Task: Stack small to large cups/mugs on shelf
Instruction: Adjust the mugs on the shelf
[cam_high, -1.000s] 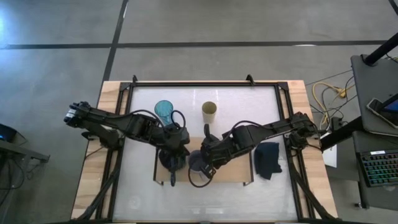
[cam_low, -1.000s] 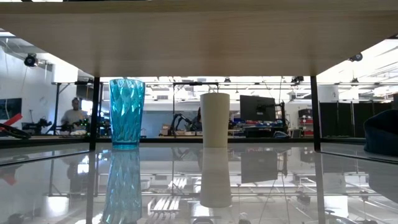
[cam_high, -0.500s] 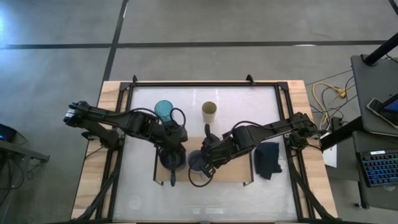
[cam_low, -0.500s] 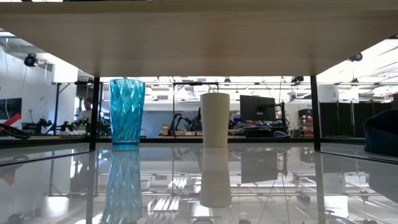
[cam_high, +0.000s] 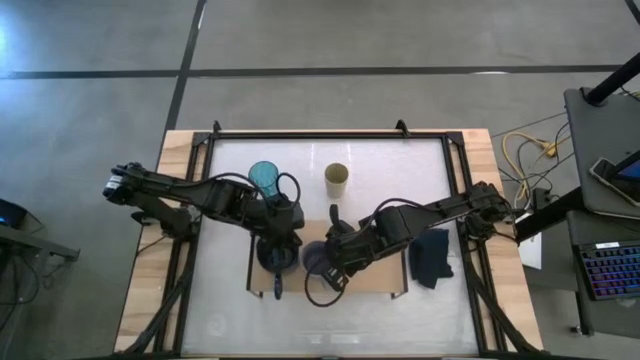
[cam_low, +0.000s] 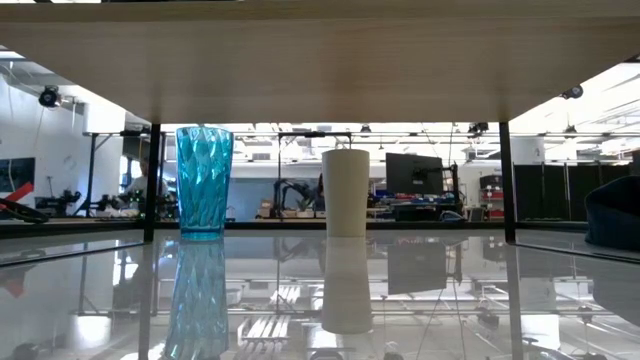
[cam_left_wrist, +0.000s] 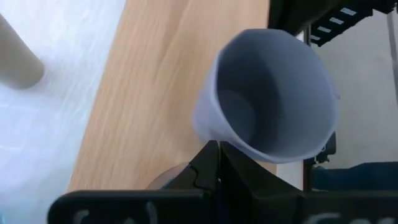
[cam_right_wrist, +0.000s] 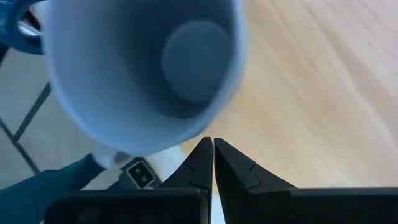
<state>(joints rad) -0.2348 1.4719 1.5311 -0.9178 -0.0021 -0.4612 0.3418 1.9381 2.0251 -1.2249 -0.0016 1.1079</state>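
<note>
The small grey-lavender mug stands upright on the light-wood shelf, and the navy mug sits just to its left. My left gripper is shut over the navy mug, its tips level with the lavender mug's left wall. My right gripper is shut at the lavender mug's right side. The teal tumbler and the tan cup stand on the white tabletop behind the shelf, as the low view shows for both the tumbler and the cup. My left gripper's shut fingertips lie against the lower outer wall of the lavender mug, coming slanting down from the table's left; whether they touch it I cannot tell. My right gripper's shut fingertips end at the mug's outer wall near its base, pointing down; touching or not, I cannot tell.
A dark folded cloth lies on the table right of the shelf, and shows at the low view's right edge. A black frame borders the tabletop. The shelf's right half is bare wood.
</note>
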